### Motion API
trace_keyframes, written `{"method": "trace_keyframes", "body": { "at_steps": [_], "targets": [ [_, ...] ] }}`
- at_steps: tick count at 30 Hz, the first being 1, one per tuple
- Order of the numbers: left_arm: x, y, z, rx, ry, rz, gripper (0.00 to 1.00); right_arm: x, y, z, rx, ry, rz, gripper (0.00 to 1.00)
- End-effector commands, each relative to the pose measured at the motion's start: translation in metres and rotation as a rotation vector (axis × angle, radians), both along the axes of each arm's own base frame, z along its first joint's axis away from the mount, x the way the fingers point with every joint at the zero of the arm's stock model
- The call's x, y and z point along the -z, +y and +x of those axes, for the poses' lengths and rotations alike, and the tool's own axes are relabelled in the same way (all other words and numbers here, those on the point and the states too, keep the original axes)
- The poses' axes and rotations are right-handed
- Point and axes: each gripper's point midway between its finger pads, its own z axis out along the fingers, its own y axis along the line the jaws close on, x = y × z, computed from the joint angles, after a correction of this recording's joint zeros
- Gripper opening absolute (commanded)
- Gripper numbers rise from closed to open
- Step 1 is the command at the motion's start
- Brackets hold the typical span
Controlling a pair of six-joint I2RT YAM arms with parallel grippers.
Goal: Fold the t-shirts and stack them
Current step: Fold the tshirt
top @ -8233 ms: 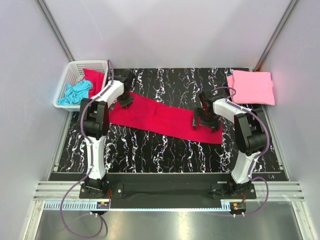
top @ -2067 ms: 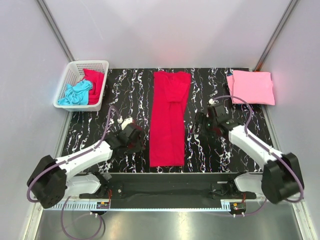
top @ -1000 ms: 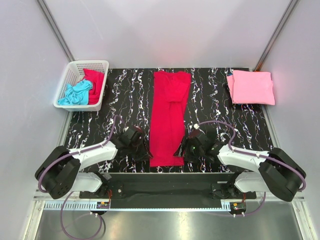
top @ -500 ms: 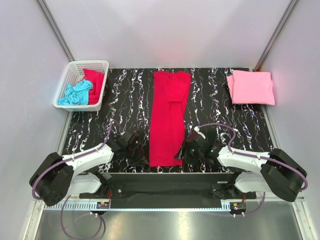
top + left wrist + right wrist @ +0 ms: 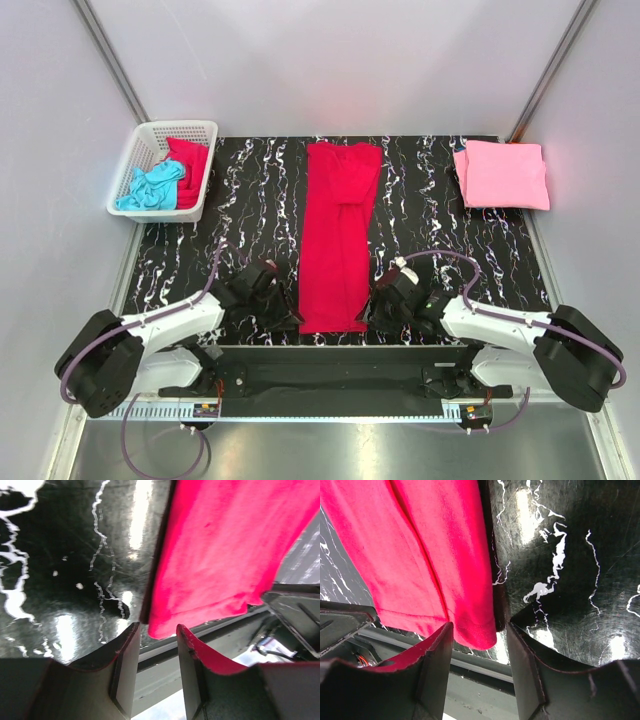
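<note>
A crimson red t-shirt (image 5: 338, 235), folded into a long strip, lies down the middle of the table. My left gripper (image 5: 287, 318) is open, its jaws on either side of the strip's near left corner (image 5: 160, 625). My right gripper (image 5: 371, 316) is open, its jaws on either side of the near right corner (image 5: 477, 635). Neither is shut on the cloth. A folded light pink t-shirt (image 5: 501, 174) lies at the far right. Turquoise (image 5: 150, 186) and red (image 5: 190, 159) shirts sit in the basket.
A white lattice basket (image 5: 141, 141) stands at the far left corner. The table's near edge and a metal rail (image 5: 165, 652) lie just under both grippers. Grey walls enclose the table on three sides.
Both grippers have closed in on the red strip's near corners from the sides. About eight seconds ago the shirt lay crosswise; it now lies lengthwise.
</note>
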Motion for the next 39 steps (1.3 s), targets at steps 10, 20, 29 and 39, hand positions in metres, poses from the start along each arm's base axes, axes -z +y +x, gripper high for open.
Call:
{"method": "trace_keyframes", "body": {
  "at_steps": [10, 20, 29, 39],
  "targets": [
    [-0.009, -0.025, 0.002, 0.003, 0.006, -0.149, 0.4, 0.032, -0.02, -0.015, 0.007, 0.065, -0.104, 0.49],
    [-0.001, -0.008, 0.001, -0.031, 0.019, -0.048, 0.34, 0.031, -0.021, -0.016, 0.015, 0.069, -0.103, 0.41],
    [0.01, -0.008, 0.004, -0.019, 0.02, -0.02, 0.25, 0.034, -0.02, -0.018, 0.008, 0.085, -0.114, 0.26],
    [0.019, -0.017, 0.005, 0.003, 0.043, -0.041, 0.26, 0.037, -0.018, -0.019, -0.013, 0.097, -0.129, 0.22]
  ]
}}
